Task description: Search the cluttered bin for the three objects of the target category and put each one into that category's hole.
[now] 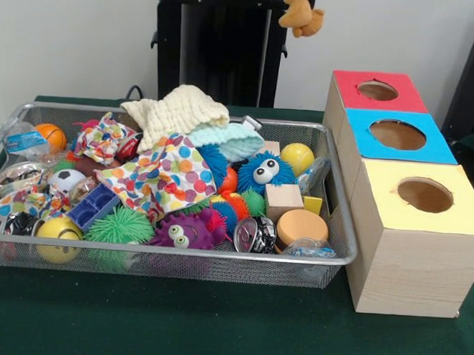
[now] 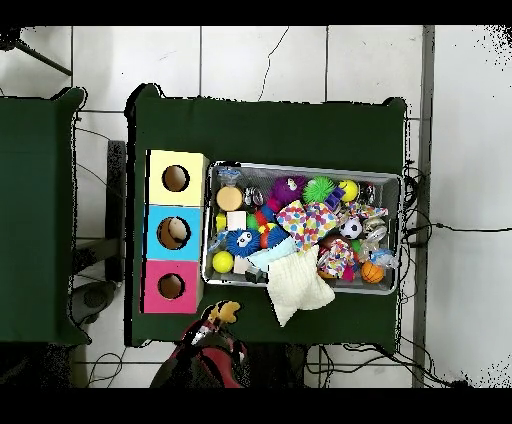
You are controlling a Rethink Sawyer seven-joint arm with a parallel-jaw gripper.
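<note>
The tool (image 1: 301, 15) is drawn back high at the pedestal, clamped on a tan plush toy (image 1: 302, 17). Judged step: transport of one retrieved object toward a hole; which hole is the target cannot be told.

Below and ahead of the tool on the worktop (image 1: 215, 326), three wooden boxes stand in a row:
- red-topped box (image 1: 378, 91), nearest the tool;
- blue-topped box (image 1: 398, 136);
- yellow-topped box (image 1: 423, 197), farthest.

Each top has one round hole. The next move calls for centring the toy over the correct hole before release.

The cluttered bin (image 1: 178, 255) lies beside the boxes, ahead of the tool. Contents: cream knitted cloth (image 1: 177, 110), polka-dot cloth (image 1: 166, 174), spiky balls, small balls, wooden blocks.
</note>
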